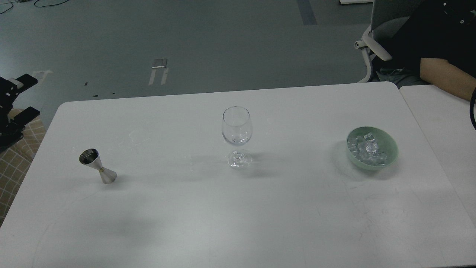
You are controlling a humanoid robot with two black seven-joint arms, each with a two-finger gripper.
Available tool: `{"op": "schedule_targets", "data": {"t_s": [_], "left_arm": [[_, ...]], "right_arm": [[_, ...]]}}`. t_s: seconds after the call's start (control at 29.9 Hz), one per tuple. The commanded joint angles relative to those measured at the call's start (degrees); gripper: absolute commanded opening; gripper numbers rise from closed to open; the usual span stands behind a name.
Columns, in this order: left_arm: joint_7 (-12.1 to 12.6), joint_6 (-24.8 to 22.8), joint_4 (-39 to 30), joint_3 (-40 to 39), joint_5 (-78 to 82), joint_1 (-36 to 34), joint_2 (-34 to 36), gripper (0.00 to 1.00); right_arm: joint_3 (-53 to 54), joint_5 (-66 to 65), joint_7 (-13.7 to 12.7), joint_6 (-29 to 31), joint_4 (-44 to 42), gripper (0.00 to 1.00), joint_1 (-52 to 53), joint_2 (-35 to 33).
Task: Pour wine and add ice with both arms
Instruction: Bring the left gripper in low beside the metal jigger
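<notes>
A clear stemmed wine glass (pixel 237 128) stands upright at the table's middle, and I see no wine in it. To its left stands a steel jigger (pixel 97 170), its top cup dark inside. On the right, a pale green bowl (pixel 388 147) holds several cubes of ice (pixel 367 149). My left gripper (pixel 26 96) hangs open off the table's left edge, well away from the jigger, with nothing between its fingers. The right arm's gripper is out of view.
The white table (pixel 238 216) meets a second white table (pixel 446 123) on the right. A person's bare forearm (pixel 444 76) rests there, beside an office chair (pixel 372 41). A chequered surface (pixel 11 171) lies below the left gripper.
</notes>
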Motion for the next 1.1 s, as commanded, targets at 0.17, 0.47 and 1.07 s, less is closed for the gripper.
{"op": "schedule_targets", "data": {"t_s": [0.17, 0.47, 1.07], "left_arm": [[0.0, -15.4, 0.0, 0.8, -19.3, 0.3, 3.6, 0.95], [0.0, -21.4, 0.0, 8.2, -28.3, 0.4, 4.0, 0.96], [0.0, -22.6, 0.3, 20.6, -40.7, 1.4, -4.0, 0.99]], "right_arm": [[0.0, -0.5, -0.4, 0.0, 0.0, 1.00, -0.3, 0.2], [0.0, -0.5, -1.7, 0.0, 0.0, 1.00, -0.5, 0.2], [0.0, -0.5, -3.0, 0.0, 0.0, 1.00, -0.5, 0.6]]}}
